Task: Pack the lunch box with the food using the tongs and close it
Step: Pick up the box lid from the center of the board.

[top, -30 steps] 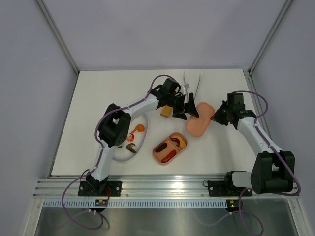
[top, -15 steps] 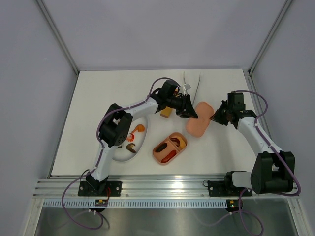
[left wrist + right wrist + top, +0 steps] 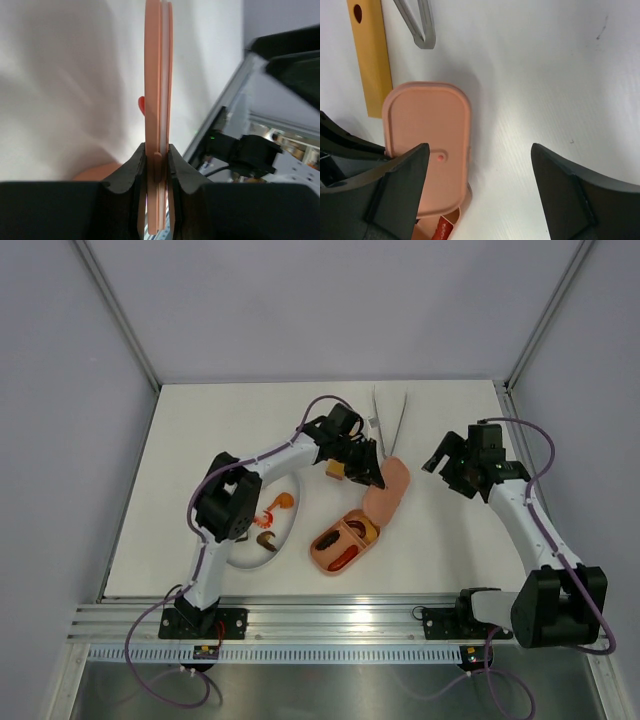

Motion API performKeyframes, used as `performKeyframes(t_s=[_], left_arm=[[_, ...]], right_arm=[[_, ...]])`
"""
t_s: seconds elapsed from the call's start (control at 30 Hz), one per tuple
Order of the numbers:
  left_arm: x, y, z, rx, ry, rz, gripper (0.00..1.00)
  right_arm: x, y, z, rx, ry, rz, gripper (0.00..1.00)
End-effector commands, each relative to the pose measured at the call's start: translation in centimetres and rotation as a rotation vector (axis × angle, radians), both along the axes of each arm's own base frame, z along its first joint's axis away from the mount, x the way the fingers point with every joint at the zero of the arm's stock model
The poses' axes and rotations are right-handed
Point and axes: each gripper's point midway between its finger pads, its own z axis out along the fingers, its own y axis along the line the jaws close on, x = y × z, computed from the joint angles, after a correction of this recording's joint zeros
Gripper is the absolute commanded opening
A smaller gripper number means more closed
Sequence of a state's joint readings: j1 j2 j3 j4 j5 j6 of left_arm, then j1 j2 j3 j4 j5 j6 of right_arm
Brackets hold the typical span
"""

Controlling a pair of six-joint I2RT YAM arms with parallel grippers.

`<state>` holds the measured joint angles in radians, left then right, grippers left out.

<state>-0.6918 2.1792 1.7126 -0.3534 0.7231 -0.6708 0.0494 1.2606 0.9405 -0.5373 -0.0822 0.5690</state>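
Salmon-pink lunch box tray (image 3: pixel 345 540) is sitting toward the surface's near edge, partly filled, while a shrimp (image 3: pixel 282 502) and a brown curl (image 3: pixel 266 538) are lying unpacked on the white plate (image 3: pixel 240 552). Beyond, the left gripper (image 3: pixel 157 160) is pinching the lid (image 3: pixel 392 485) edge-on at the tray's far end. The right gripper (image 3: pixel 477 150) is hanging wide open, and the tongs (image 3: pixel 425 45) are lying by the far edge.

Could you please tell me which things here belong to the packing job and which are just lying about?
Job: lunch box; lid, gripped edge-on in the left hand; tongs; food.
Lying about: yellow bar; plate, which only holds the food.
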Motion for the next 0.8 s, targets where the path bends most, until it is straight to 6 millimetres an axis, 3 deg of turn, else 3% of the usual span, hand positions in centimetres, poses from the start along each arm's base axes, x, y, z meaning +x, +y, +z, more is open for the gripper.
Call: performKeyframes(t_s=[0.0, 0.07, 0.1, 0.13, 0.17, 0.3, 0.47, 0.77], left_arm=[[1.5, 4.7, 6.3, 0.184, -0.266, 0.047, 0.00], [2.3, 7.0, 6.9, 0.296, -0.365, 0.091, 0.00], [1.7, 8.3, 8.0, 0.337, -0.390, 0.103, 0.00], [2.1, 10.5, 8.6, 0.440, -0.458, 0.149, 0.00], [1.5, 10.7, 8.3, 0.458, -0.451, 0.127, 0.00], [0.7, 14.2, 10.3, 0.643, -0.596, 0.174, 0.00], [-3.0, 15.0, 10.7, 0.806, -0.707, 0.123, 0.00], [-6.5, 15.1, 9.3, 1.073, -0.875, 0.165, 0.00]], right_arm=[[-0.2, -2.7, 4.3, -0.130, -0.093, -0.066, 0.90], [-0.7, -4.0, 4.6, -0.186, -0.093, -0.109, 0.90], [-1.2, -4.4, 4.7, -0.200, -0.090, -0.119, 0.91], [-1.6, -4.9, 4.6, -0.218, -0.082, -0.134, 0.91], [-1.7, -4.9, 4.7, -0.220, -0.085, -0.136, 0.91], [-2.4, -5.1, 3.8, -0.221, -0.061, -0.141, 0.91], [-3.0, -5.0, 2.5, -0.216, -0.037, -0.140, 0.91], [-3.7, -5.0, 1.6, -0.221, -0.017, -0.135, 0.91]])
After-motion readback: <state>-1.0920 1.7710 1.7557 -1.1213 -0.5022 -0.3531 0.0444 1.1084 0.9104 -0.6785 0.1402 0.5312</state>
